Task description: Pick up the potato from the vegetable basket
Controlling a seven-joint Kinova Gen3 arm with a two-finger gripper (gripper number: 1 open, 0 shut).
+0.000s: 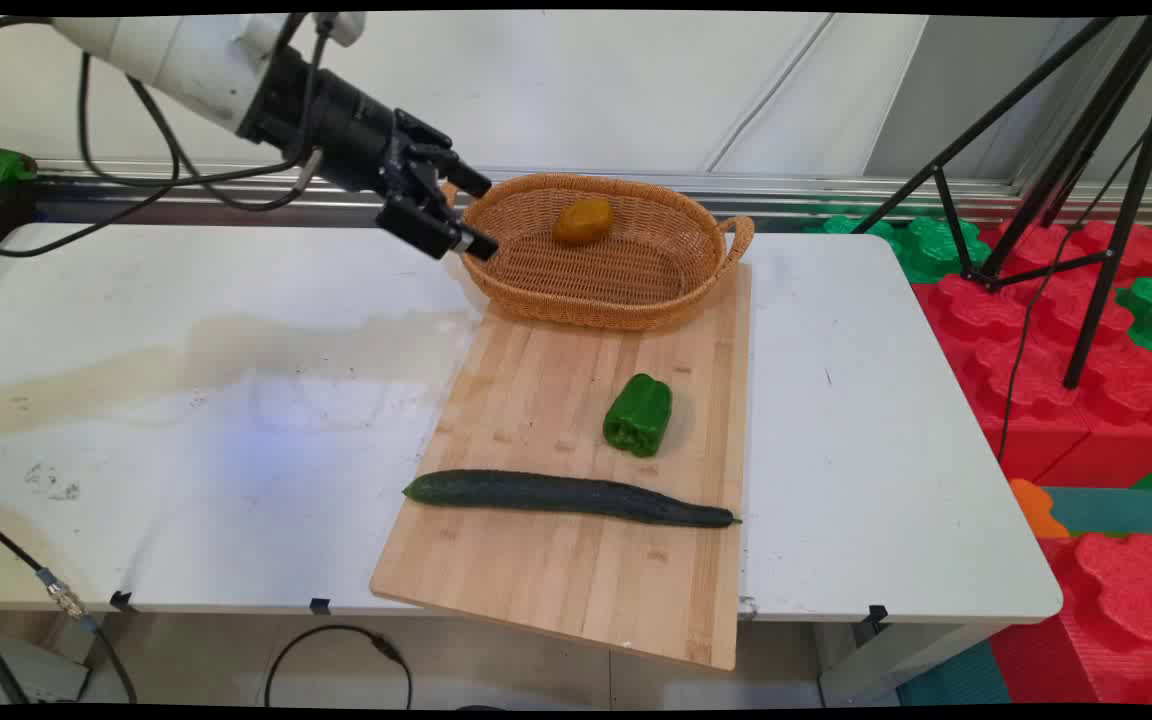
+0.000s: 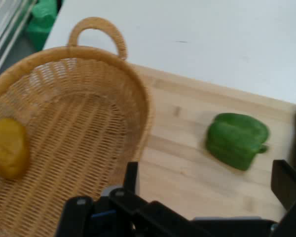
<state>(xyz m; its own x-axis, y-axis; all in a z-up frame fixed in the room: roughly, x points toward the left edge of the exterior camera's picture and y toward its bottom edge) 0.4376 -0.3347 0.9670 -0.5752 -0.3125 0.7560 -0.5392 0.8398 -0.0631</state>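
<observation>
While its fingers stand wide apart and empty, the pincer (image 1: 471,215) hovers beside the wicker basket's (image 1: 681,290) rim; beyond it inside lies a yellow potato (image 1: 583,221), likely firm, graspable across its middle.

The gripper (image 1: 471,213), fingers spread, hangs just beside the wicker basket's (image 1: 536,290) left rim. The basket blocks the far end of the cutting board (image 1: 536,580). A green pepper (image 1: 638,414) and a cucumber (image 1: 566,496) lie on the board's middle, with bare wood between them and the basket.
</observation>
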